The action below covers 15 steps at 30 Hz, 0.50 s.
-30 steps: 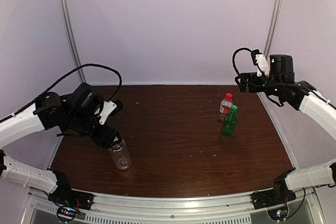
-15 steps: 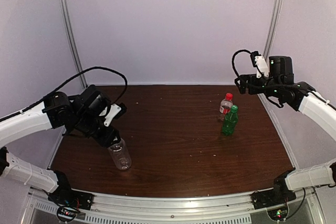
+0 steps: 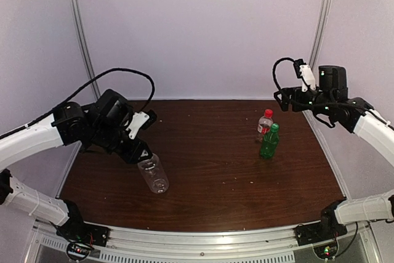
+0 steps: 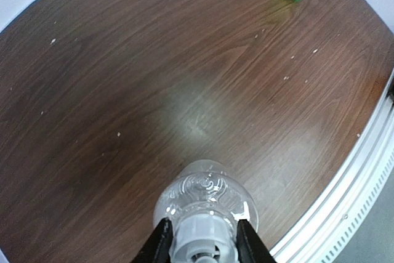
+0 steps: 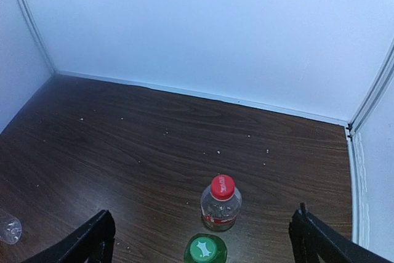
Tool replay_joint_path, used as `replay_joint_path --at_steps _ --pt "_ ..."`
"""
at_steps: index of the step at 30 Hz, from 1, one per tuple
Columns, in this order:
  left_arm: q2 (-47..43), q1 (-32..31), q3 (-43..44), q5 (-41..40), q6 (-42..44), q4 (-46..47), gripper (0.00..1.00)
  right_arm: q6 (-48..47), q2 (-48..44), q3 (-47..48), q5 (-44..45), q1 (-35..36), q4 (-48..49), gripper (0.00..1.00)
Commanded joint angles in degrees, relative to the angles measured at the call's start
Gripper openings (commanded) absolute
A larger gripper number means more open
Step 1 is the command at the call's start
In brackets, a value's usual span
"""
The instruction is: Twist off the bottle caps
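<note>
My left gripper is shut on the white cap of the clear unlabelled bottle, one finger on each side of it. The bottle hangs tilted from the jaws, its base pointing down over the left front of the table. At the back right stand a dark green bottle with a green cap and a smaller clear bottle with a red label and red cap. My right gripper hovers open, high up on the near side of those two.
The brown wooden table is flecked with pale crumbs. A metal rail runs along its near edge. White walls and two upright posts close in the back and sides.
My left gripper has shut on the white cap and carried the clear bottle a little to the right, tilting it. The right arm has barely moved.
</note>
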Motion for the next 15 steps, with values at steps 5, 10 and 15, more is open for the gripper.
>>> replay_joint_path --at_steps 5,10,15 --pt "8.2 0.2 9.2 11.2 3.9 16.6 0.13 -3.1 -3.4 -2.6 -14.9 6.0 5.4 0.97" --pt "11.7 1.8 14.4 20.2 3.6 20.5 0.11 -7.2 -1.2 -3.6 -23.3 12.6 6.2 0.95" --pt "13.0 2.8 17.2 28.1 3.0 22.9 0.1 -11.1 3.1 -4.0 -26.6 20.6 7.1 1.0"
